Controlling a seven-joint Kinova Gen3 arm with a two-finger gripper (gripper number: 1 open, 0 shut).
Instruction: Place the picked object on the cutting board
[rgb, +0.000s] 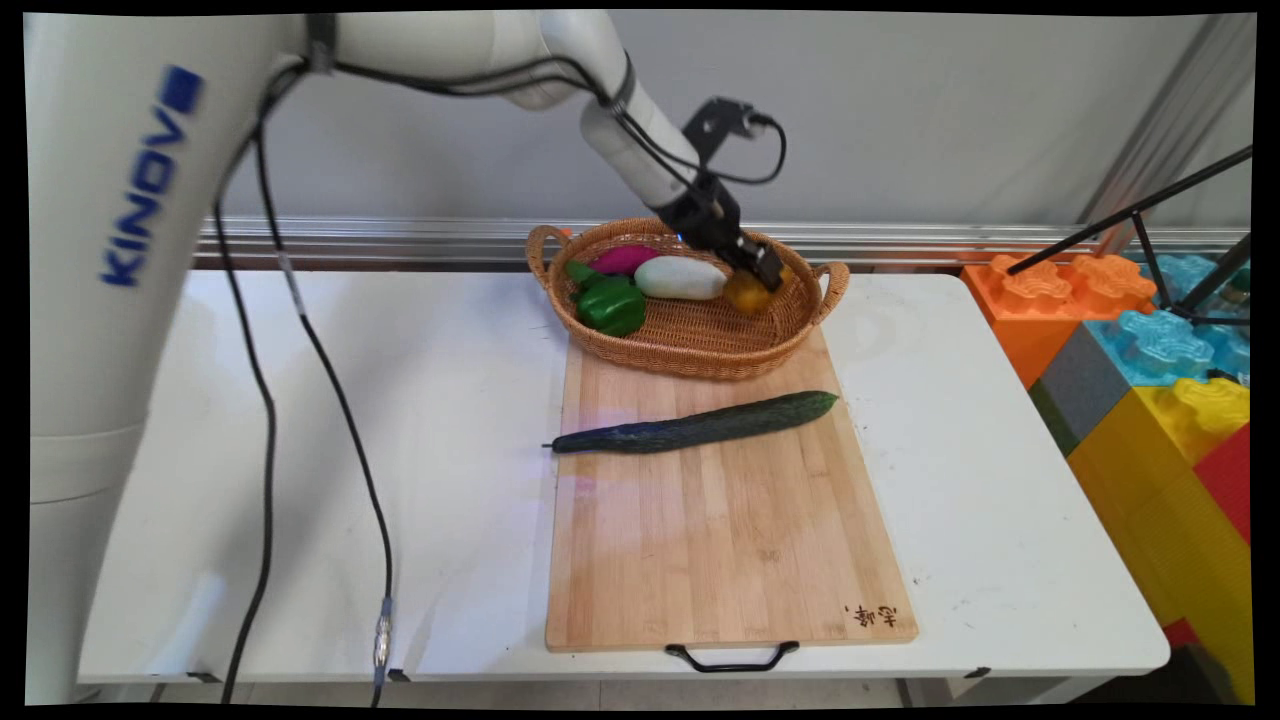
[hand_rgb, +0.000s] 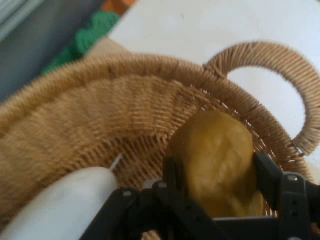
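Note:
My gripper (rgb: 765, 272) reaches down into the right end of a woven basket (rgb: 690, 365) at the far end of a wooden cutting board (rgb: 720, 540). In the hand view the gripper (hand_rgb: 217, 167) is shut on a yellow-brown potato (hand_rgb: 215, 150), one finger (hand_rgb: 172, 172) on its left and the other on its right. The potato (rgb: 745, 293) rests against the basket wall (hand_rgb: 125, 65) near a handle (hand_rgb: 280, 55). A white oblong vegetable (rgb: 680, 278) lies just left of it, also in the hand view (hand_rgb: 60, 205).
A green pepper (rgb: 610, 305) and a magenta vegetable (rgb: 622, 259) fill the basket's left part. A long dark cucumber (rgb: 700, 425) lies across the board in front of the basket. Big coloured foam blocks (rgb: 1150, 340) and black tripod legs (rgb: 1150, 215) stand right of the table.

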